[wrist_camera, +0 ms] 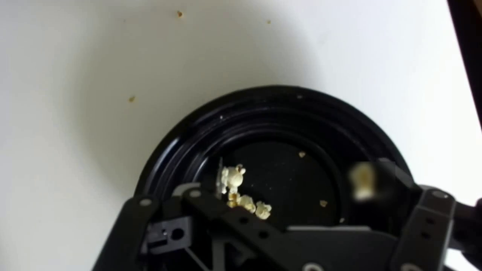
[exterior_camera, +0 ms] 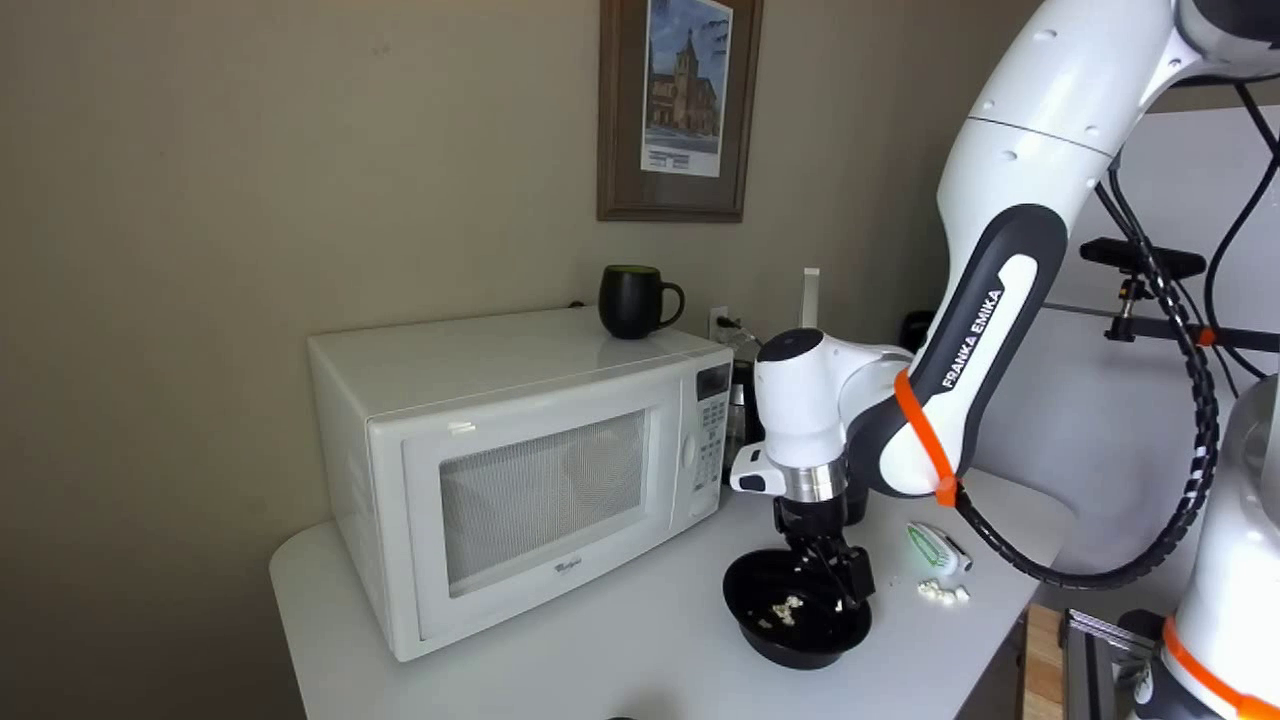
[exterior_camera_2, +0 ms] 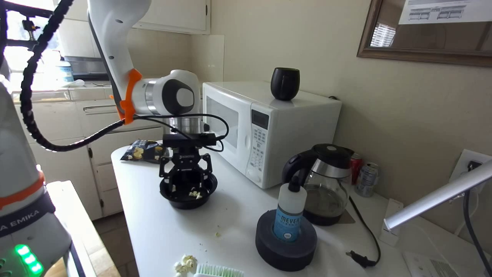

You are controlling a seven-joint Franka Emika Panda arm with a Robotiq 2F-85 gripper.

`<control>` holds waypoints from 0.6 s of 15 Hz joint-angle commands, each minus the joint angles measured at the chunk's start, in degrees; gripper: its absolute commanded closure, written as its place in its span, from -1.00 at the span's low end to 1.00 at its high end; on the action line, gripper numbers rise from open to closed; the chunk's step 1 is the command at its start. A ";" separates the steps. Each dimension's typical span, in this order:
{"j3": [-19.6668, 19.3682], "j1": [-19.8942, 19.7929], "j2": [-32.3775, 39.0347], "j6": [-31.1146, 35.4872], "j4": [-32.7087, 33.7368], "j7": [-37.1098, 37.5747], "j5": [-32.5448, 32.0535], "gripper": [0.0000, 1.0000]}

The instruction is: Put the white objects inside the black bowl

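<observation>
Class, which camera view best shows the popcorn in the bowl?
The wrist view: it looks down into the bowl from close up, so single pieces of popcorn stand out. Both exterior views show it smaller, as pale clumps.

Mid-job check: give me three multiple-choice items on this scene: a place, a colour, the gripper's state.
1. Besides the round, shallow black bowl, where does whitish popcorn lie?
A) on the white microwave; B) beside the bristled hand brush; C) on the glass kettle
2. What colour are the brush's bristles?
A) red; B) black; C) green
3. What state is the gripper in?
A) open; B) shut; C) out of view

1 B: popcorn lies there in both exterior views.
2 C: both exterior views show green.
3 A: its jaws stand wide apart in the wrist view.
</observation>
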 commanded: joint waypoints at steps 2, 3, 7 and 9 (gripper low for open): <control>-1.16 -1.62 1.26 -2.23 0.02 -5.65 2.71 -1.00; -1.23 -1.86 1.28 -3.04 0.02 -6.97 3.28 -1.00; -1.51 -2.39 1.07 -5.51 0.07 -9.90 4.01 -1.00; -1.72 -2.52 1.13 -6.10 0.11 -10.51 3.92 -1.00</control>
